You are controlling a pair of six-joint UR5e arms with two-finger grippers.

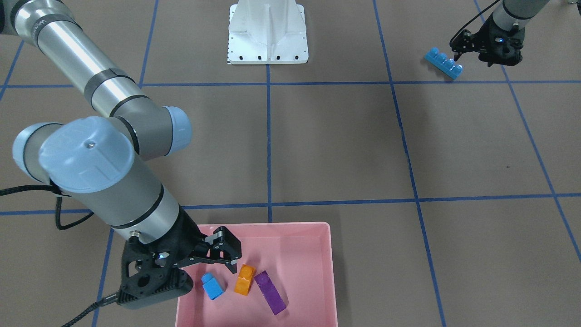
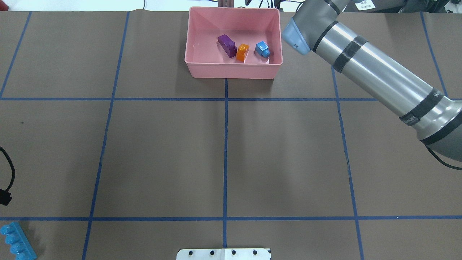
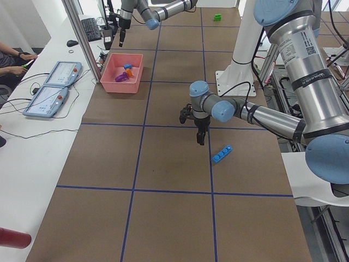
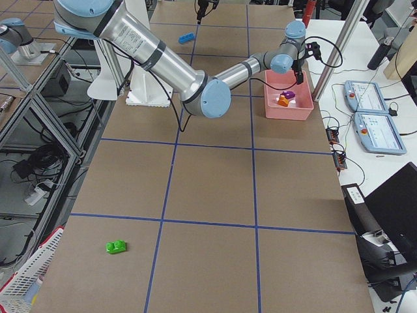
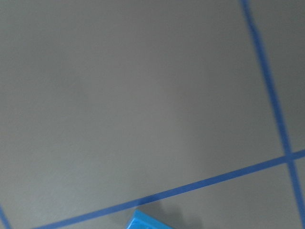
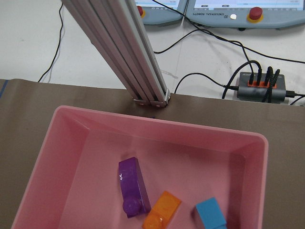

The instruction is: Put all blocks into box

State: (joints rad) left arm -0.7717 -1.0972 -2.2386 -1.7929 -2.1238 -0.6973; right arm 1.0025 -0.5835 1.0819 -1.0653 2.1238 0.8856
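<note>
The pink box (image 1: 272,224) (image 2: 231,70) holds a purple block (image 1: 271,293) (image 6: 132,186), an orange block (image 1: 245,279) (image 6: 162,212) and a small blue block (image 1: 212,286) (image 6: 209,214). My right gripper (image 1: 229,253) hangs open and empty over the box's corner, just above the small blue block. A long blue block (image 1: 444,63) (image 2: 16,242) lies on the table at the robot's near left. My left gripper (image 1: 457,51) hovers close beside it; it is open. A green block (image 4: 116,246) lies far off on the robot's right.
The white robot base (image 1: 268,34) stands mid-table at the robot's edge. An aluminium post (image 6: 124,47) rises just behind the box. Teach pendants (image 3: 57,84), cables and a person's arms (image 3: 13,60) lie beyond the table's far edge.
</note>
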